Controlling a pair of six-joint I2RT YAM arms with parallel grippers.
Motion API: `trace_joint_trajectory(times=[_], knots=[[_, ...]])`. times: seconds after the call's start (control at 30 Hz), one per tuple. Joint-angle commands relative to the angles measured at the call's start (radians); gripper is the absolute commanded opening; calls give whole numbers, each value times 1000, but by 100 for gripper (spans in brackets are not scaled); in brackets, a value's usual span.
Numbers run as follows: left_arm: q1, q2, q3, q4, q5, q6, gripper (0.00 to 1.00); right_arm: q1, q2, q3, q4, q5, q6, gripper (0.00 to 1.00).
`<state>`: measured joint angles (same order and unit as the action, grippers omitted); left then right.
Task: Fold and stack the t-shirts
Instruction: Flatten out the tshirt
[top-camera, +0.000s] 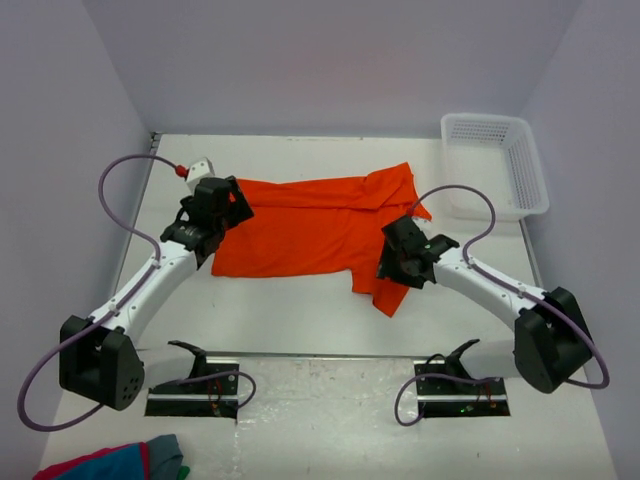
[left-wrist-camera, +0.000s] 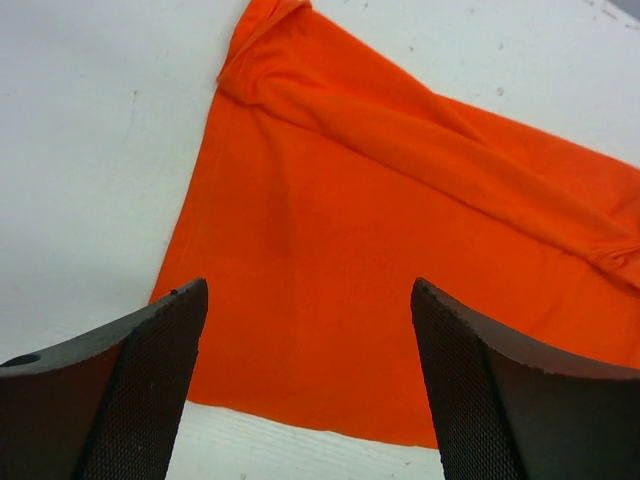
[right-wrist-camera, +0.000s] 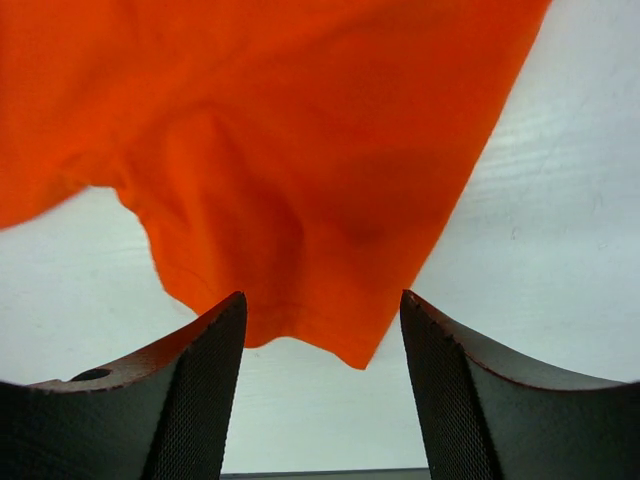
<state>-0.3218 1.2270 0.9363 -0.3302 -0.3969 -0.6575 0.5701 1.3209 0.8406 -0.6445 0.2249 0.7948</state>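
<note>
One bright orange t-shirt (top-camera: 310, 235) lies spread on the white table, its upper part folded over into a band and one sleeve trailing toward the front right. My left gripper (top-camera: 228, 205) hovers at the shirt's left edge. In the left wrist view that gripper (left-wrist-camera: 310, 290) is open, with the flat cloth (left-wrist-camera: 380, 200) and its hem showing between the fingers and nothing held. My right gripper (top-camera: 392, 262) sits over the trailing sleeve. The right wrist view shows it (right-wrist-camera: 322, 300) open too, with the sleeve's corner (right-wrist-camera: 300, 130) just beyond the fingertips.
A white mesh basket (top-camera: 497, 160) stands at the back right. A small red-and-white fitting sits on top of my left gripper. A red, blue and grey cloth bundle (top-camera: 110, 462) sits at the front left corner. Two black stands (top-camera: 195, 385) (top-camera: 455, 385) line the near edge.
</note>
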Motion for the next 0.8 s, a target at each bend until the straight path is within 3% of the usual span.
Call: trace_joint_trajectory(times=[0.0,0.23,0.4,0.63,0.77], knots=[[1,-67,-30,-6,-5,16,82,37,17,-27,-38,46,170,63],[0,-126,-103,19,49,12,82,125,54,-115,-75,125,352,49],[0,-141,-125,34,63,27,82,171,87,-141,-90,131,460,48],[0,-141,-146,46,87,27,81,191,123,-133,-80,137,481,47],[0,-158,-157,45,86,30,81,195,129,-153,-49,117,503,41]])
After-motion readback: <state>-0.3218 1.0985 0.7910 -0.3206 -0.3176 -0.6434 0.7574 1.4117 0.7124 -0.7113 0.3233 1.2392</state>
